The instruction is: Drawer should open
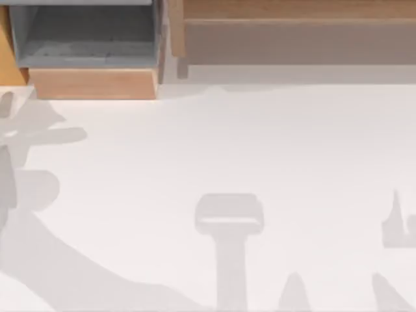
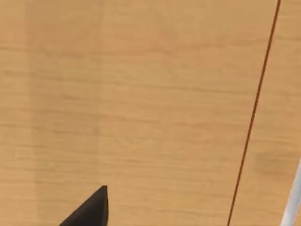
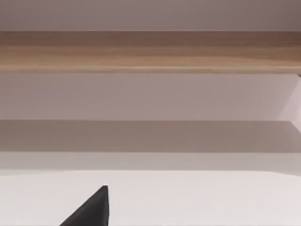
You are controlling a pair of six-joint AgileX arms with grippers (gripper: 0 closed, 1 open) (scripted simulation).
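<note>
Up top-left of the table:
drawer (image 1: pixel 91 83): none seen open, the grey space is an open cabinet compartment.
left gripper (image 2: pixel 89 212): close against wood, probably the drawer front; jaws, can't tell.
right gripper (image 3: pixel 89 212): idle, facing wooden ledge (image 3: pixel 150 49); jaws, can't tell.

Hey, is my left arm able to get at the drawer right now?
Probably yes. The left wrist view is close on light-brown wood like the drawer front at the table's left rear, one dark end effector finger showing, nothing between.
</note>
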